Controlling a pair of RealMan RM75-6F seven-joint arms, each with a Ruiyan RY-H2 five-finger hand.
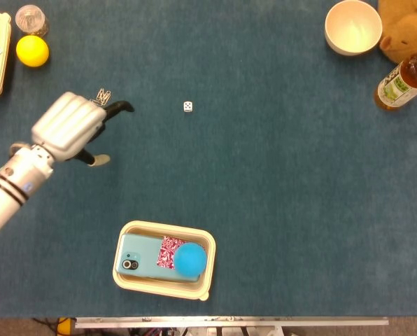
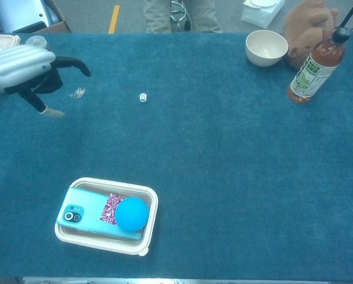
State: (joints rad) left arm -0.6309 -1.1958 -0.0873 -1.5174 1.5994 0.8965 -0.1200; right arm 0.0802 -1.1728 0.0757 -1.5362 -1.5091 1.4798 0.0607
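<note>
Left hand (image 1: 72,129), ribbed white shell w/ dark fingers spread wide, empty, above wire clips (image 2: 77,92); small cube die (image 1: 187,106) nearby on blue felt.

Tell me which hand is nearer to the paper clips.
Left. The left hand hovers right beside the paper clips, its fingers spread and empty. The right hand is not in either view.
</note>
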